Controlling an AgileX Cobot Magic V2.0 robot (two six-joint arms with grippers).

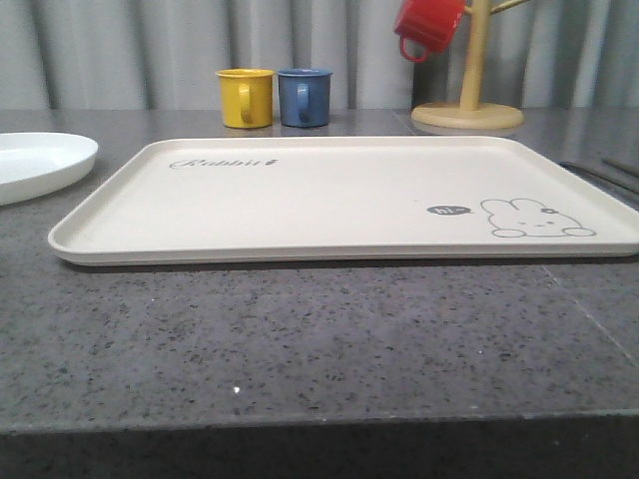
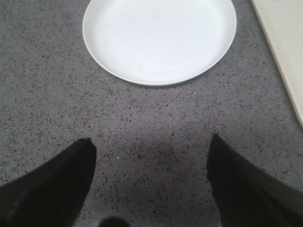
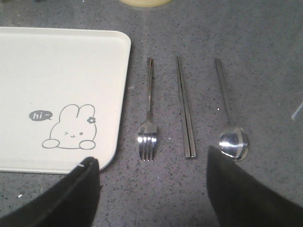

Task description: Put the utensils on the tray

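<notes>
- From the front I see the tray (image 1: pixel 339 200) bare on the table (image 1: pixel 319 339), the plate (image 1: pixel 35 160) just beside its left end.
- My left gripper (image 2: pixel 151 156) hangs with fingers apart near the plate.
- My right gripper (image 3: pixel 151 175), fingers spread, hovers by the fork (image 3: pixel 148 118), chopsticks (image 3: pixel 185 109) and spoon (image 3: pixel 229 118), lying side by side beside the tray.

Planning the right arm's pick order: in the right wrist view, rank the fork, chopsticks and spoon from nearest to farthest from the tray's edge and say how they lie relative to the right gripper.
1. Fork, beside the tray.
2. Chopsticks, middle.
3. Spoon, farthest out.
All lie on the counter ahead of the open right gripper; which is nearest to it is too close to call.
</notes>
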